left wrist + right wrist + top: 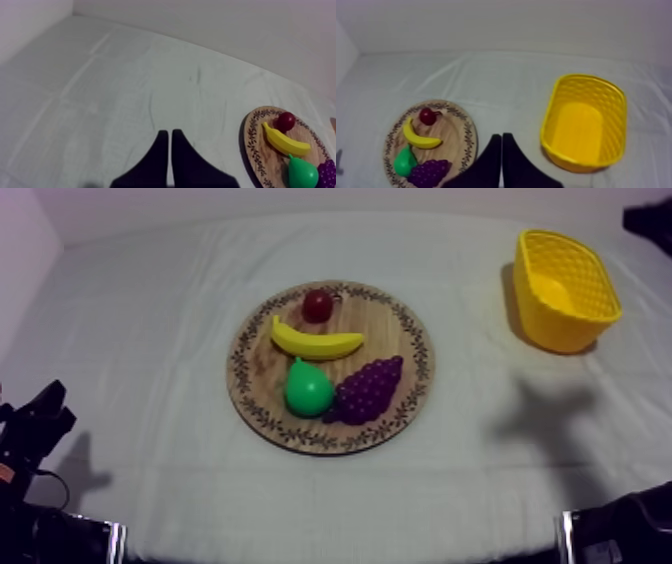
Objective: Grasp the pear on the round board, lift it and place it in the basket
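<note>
- Finding the pear (308, 391) on the wooden board (392, 328), touching the grapes (369, 388).
- Holding left gripper (170, 133) and right gripper (502, 136) pinched together, empty.
- Risking dragging the grapes along, or slipping off the rounded pear.

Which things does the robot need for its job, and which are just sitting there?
For the job:
pear
wooden board
yellow basket

Just lying about, all on the board:
banana
bunch of grapes
small red fruit

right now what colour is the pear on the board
Green. The pear shows best in the top view.
</note>
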Controlling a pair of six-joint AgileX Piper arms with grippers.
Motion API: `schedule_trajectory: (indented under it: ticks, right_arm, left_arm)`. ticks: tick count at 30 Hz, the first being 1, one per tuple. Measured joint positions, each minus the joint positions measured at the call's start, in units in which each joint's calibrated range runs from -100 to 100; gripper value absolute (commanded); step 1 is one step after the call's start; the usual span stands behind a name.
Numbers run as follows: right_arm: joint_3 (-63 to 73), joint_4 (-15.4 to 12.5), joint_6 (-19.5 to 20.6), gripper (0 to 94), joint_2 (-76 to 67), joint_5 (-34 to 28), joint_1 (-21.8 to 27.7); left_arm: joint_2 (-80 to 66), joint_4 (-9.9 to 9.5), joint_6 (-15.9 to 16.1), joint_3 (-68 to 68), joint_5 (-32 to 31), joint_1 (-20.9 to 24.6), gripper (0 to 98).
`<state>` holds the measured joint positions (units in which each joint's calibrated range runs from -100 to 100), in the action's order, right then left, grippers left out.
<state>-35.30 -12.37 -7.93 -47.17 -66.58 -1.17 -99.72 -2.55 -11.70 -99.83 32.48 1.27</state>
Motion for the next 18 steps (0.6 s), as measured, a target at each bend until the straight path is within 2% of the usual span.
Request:
schedule_trajectory:
  ticks: [5, 12, 14, 16, 18]
  right_arm:
    - [15.36, -4.33, -2.86, 0.4, 14.76, -7.66, -1.14]
    - [30.20, -12.48, -8.20, 0.4, 33.31, -16.93, -1.93]
    - [33.10, -13.69, -8.77, 0.4, 37.57, -18.92, -3.27]
    - [35.58, -13.74, -8.69, 0.4, 41.75, -19.93, -4.81]
    - [37.76, -11.99, -7.74, 0.4, 45.44, -20.31, -6.68]
  left_arm:
    - [0.00, 0.00, 0.00, 0.00, 0.00, 0.00, 0.1]
    - [0.00, 0.00, 0.00, 0.00, 0.00, 0.00, 0.1]
    - [0.00, 0.00, 0.00, 0.00, 0.00, 0.00, 0.1]
    - [0.00, 0.00, 0.00, 0.00, 0.00, 0.00, 0.1]
    - [0.00, 0.00, 0.00, 0.00, 0.00, 0.00, 0.1]
